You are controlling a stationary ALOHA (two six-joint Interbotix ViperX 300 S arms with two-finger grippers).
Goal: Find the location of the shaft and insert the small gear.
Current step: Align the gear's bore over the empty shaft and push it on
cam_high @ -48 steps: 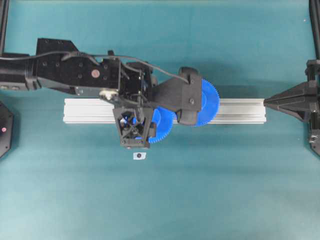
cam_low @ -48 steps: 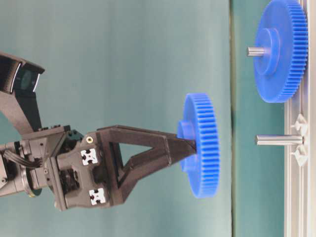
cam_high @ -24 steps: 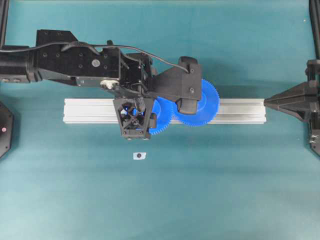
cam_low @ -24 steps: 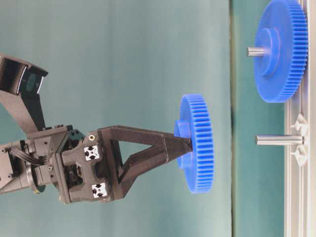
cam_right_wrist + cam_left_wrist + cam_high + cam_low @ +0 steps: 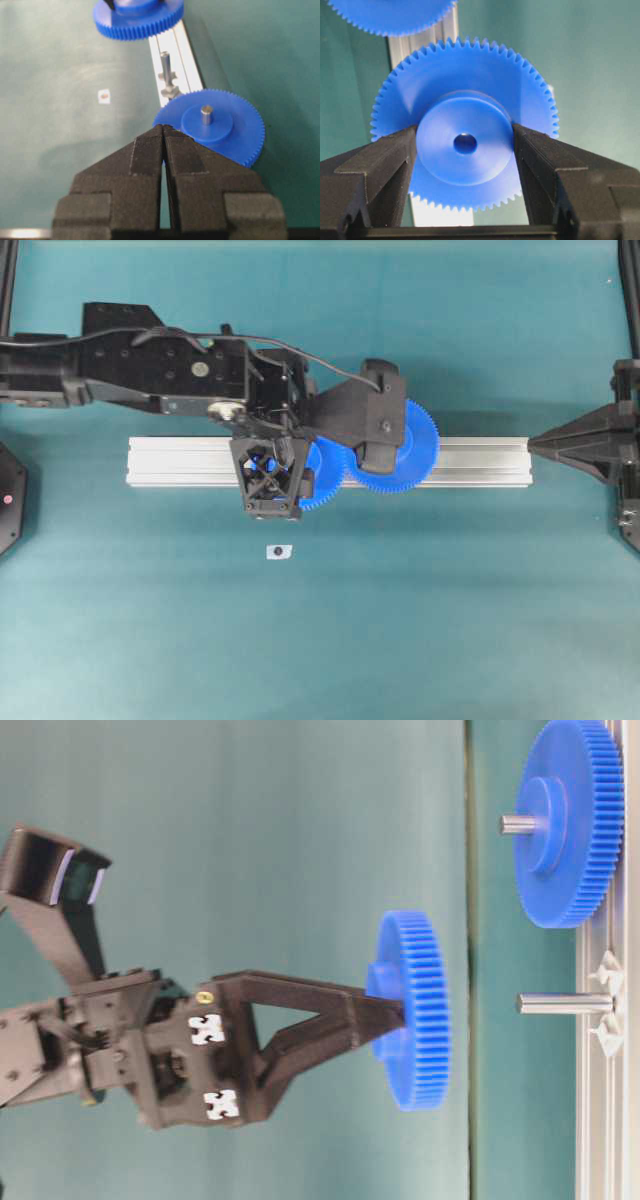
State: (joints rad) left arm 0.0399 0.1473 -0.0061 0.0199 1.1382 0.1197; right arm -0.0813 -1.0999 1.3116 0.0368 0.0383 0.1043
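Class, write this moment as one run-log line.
left gripper: shut on small gear hub | small gear: above rail, off shaft | right gripper: shut, empty | larger gear: mounted

A silver aluminium rail (image 5: 180,462) lies left to right across the teal bench (image 5: 420,620). The larger blue gear (image 5: 418,450) sits on the rail on a grey centre pin (image 5: 206,113). A tiny white tag (image 5: 278,552) lies on the bench near the rail.

**Open gap ahead of the shaft, big gear crowding one side**

Clear air lies between the small gear (image 5: 413,1010) and the shaft (image 5: 562,1003) tip — nothing between. The larger gear (image 5: 565,820) sits on the rail (image 5: 608,1120) just beside the shaft — tight clearance there.
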